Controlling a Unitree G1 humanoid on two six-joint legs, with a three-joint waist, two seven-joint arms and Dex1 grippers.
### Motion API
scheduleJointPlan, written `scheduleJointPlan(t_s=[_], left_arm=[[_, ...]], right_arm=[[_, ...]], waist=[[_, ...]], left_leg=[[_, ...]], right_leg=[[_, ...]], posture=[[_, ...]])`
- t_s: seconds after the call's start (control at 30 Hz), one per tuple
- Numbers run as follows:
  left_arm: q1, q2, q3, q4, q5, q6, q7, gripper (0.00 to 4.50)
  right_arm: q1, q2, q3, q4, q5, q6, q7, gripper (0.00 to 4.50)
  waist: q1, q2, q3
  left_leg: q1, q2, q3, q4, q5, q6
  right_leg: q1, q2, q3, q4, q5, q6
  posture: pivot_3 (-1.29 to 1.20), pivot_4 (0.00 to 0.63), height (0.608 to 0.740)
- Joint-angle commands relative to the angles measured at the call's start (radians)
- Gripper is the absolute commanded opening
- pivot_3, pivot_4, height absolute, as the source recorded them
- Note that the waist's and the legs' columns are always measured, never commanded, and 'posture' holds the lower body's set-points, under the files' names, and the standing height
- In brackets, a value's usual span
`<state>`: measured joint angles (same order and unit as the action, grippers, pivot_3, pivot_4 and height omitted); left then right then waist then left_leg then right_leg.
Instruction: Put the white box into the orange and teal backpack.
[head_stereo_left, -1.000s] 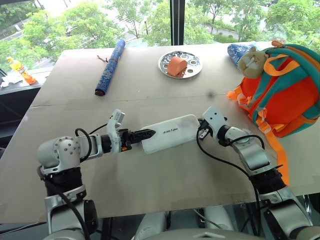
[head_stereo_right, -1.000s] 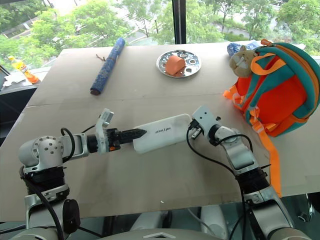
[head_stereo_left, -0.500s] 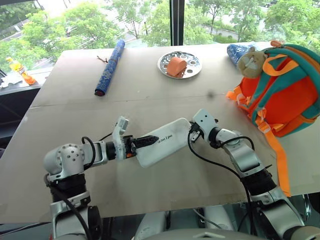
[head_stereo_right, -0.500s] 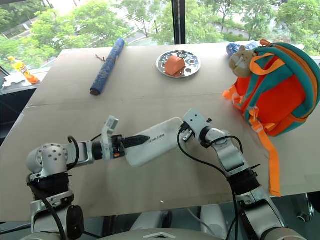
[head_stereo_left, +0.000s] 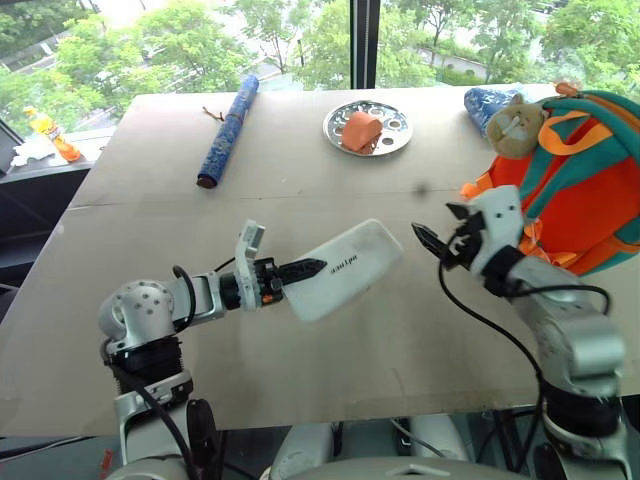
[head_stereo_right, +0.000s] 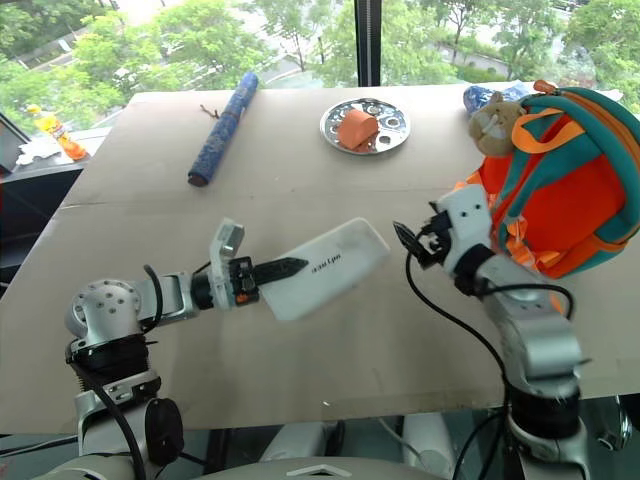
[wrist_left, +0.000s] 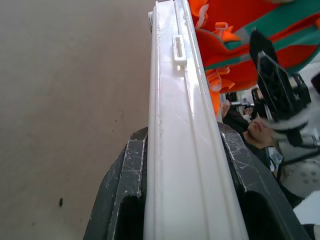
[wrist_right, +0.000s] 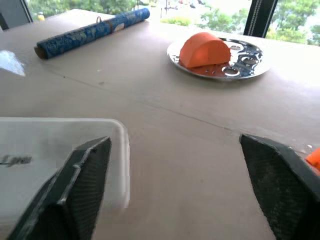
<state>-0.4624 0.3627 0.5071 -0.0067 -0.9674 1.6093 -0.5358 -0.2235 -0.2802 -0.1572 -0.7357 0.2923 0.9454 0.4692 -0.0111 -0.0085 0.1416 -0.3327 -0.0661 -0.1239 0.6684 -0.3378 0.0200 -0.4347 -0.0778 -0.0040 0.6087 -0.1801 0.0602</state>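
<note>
1. The left gripper (head_stereo_left: 303, 268) was clamped on the near end of the white box (head_stereo_left: 345, 268), its two black fingers (wrist_left: 127, 170) pressed against the box's broad faces.
2. The white box was lifted clear of the table (head_stereo_left: 150, 220), tilted, its free end pointing toward about two o'clock from the left gripper.
3. The right gripper (head_stereo_left: 432, 243) stood apart from the box, just beyond its free end, with its fingers (wrist_right: 82, 170) spread wide and nothing between them.
4. The orange and teal backpack (head_stereo_left: 580, 190) sat at the table's right edge, at about three o'clock from the box, just behind the right gripper; a tan plush animal (head_stereo_left: 517, 125) hung at its top.
5. A round metal plate (head_stereo_left: 367, 128) holding an orange piece (head_stereo_left: 359, 130) lay at about twelve o'clock from the box, well apart from it.
6. A blue roll (head_stereo_left: 229, 130) lay at about eleven o'clock, near the table's far left.
7. A blue textured pouch (head_stereo_left: 487, 100) lay just behind the backpack.
</note>
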Motion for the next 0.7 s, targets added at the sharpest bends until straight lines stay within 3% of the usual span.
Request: scheduleJointPlan(t_s=[0.03,0.2,0.33,0.43,0.6,0.7], left_arm=[[-0.052,-0.014,0.010,-0.018,-0.039,-0.046,-0.008,1.00],[-0.109,-0.022,-0.037,-0.015,-0.034,-0.113,-0.021,1.00],[-0.147,-0.014,-0.071,0.013,-0.027,-0.147,-0.032,1.00],[-0.154,-0.016,-0.096,0.026,-0.021,-0.166,-0.031,1.00],[-0.154,-0.007,-0.124,0.028,-0.019,-0.194,-0.035,1.00],[-0.143,-0.010,-0.136,0.005,-0.006,-0.239,-0.035,1.00]], right_arm=[[0.075,-0.036,-0.200,-0.272,0.127,0.205,-0.017,4.50],[0.116,-0.127,-0.442,-0.311,0.184,0.383,-0.054,4.50],[0.009,-0.154,-0.488,-0.206,0.169,0.445,-0.104,4.50],[-0.087,-0.159,-0.429,-0.054,0.135,0.370,-0.147,4.50],[-0.230,-0.195,-0.279,0.284,0.051,0.080,-0.144,4.50],[-0.291,-0.240,-0.196,0.473,0.028,-0.093,-0.051,3.60]], waist=[[0.004,0.000,0.000],[0.006,0.000,0.000],[-0.002,0.000,0.000],[-0.003,0.000,0.000],[-0.002,0.000,0.001],[-0.002,0.000,0.001]], left_leg=[[-0.001,0.000,0.000,0.000,0.000,0.000],[0.000,-0.001,0.001,0.001,0.000,0.000],[0.001,0.000,0.002,0.001,0.000,0.000],[0.001,0.000,0.003,0.001,0.000,0.000],[0.002,-0.001,0.005,0.000,0.000,0.000],[0.001,0.000,0.005,-0.001,0.000,0.000]], right_leg=[[0.000,0.000,0.000,0.000,0.000,0.000],[0.001,0.000,0.000,0.001,0.000,0.000],[0.001,0.000,0.001,0.001,0.000,0.000],[0.001,0.000,0.002,0.001,0.000,0.000],[0.000,0.000,0.003,0.001,0.000,0.000],[-0.001,0.000,0.003,0.000,0.000,0.000]], posture=[[0.00,0.150,0.731],[0.00,0.150,0.731],[0.00,0.150,0.731],[0.00,0.150,0.731],[0.00,0.150,0.731],[0.00,0.150,0.731]])
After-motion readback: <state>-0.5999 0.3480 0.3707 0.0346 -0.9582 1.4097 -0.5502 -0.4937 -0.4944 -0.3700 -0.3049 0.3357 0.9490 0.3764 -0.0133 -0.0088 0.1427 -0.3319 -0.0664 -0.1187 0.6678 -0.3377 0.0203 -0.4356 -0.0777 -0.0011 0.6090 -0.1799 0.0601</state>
